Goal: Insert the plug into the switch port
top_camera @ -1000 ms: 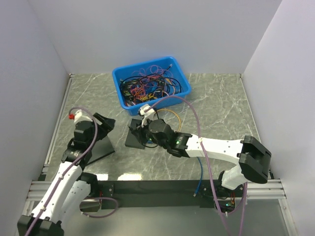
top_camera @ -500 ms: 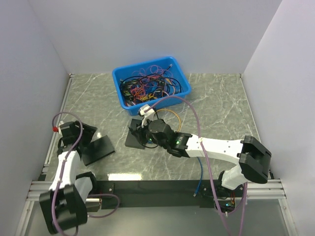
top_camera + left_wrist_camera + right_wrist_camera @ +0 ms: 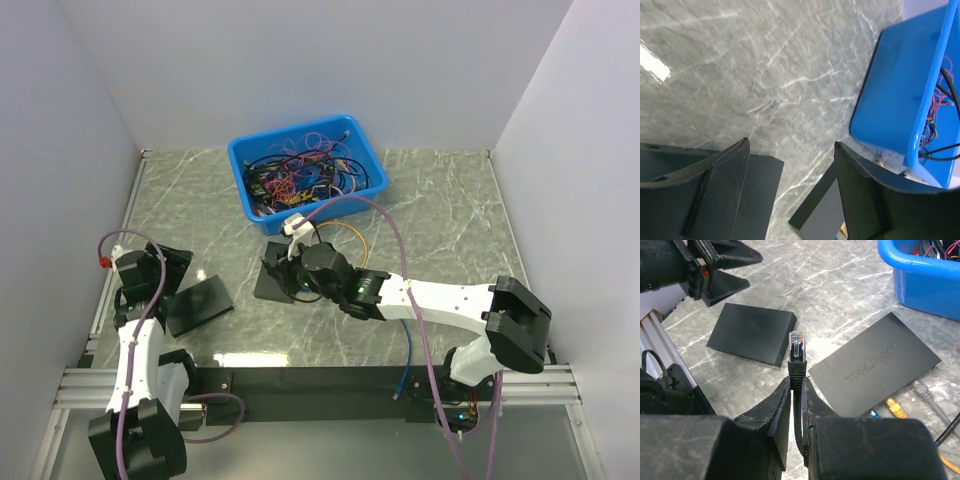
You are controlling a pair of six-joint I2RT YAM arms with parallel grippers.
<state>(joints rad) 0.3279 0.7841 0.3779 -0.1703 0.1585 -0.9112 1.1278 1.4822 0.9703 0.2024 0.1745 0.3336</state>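
Note:
My right gripper [image 3: 796, 385] is shut on the black boot of a cable, and the clear plug [image 3: 797, 346] sticks out past its fingertips. The plug hangs above the table between a small black switch box [image 3: 752, 333] and a larger flat TP-LINK switch [image 3: 875, 371]. In the top view the right gripper [image 3: 300, 272] hovers over the larger switch [image 3: 272, 284]. My left gripper [image 3: 178, 262] stands open and holds nothing, just left of the small box [image 3: 200, 303]. Its wrist view shows both fingers [image 3: 722, 190] spread over the small box [image 3: 760, 195], with the larger switch [image 3: 822, 212] beyond.
A blue bin [image 3: 305, 172] full of tangled cables stands at the back centre, also seen as the bin [image 3: 925, 275] and the bin [image 3: 895, 100]. Yellow, blue and grey plugs [image 3: 895, 407] lie at the larger switch's near edge. White walls close in both sides.
My left arm has pulled back to the left, off the small black box, which stays on the table. The right arm and its plug have not moved.

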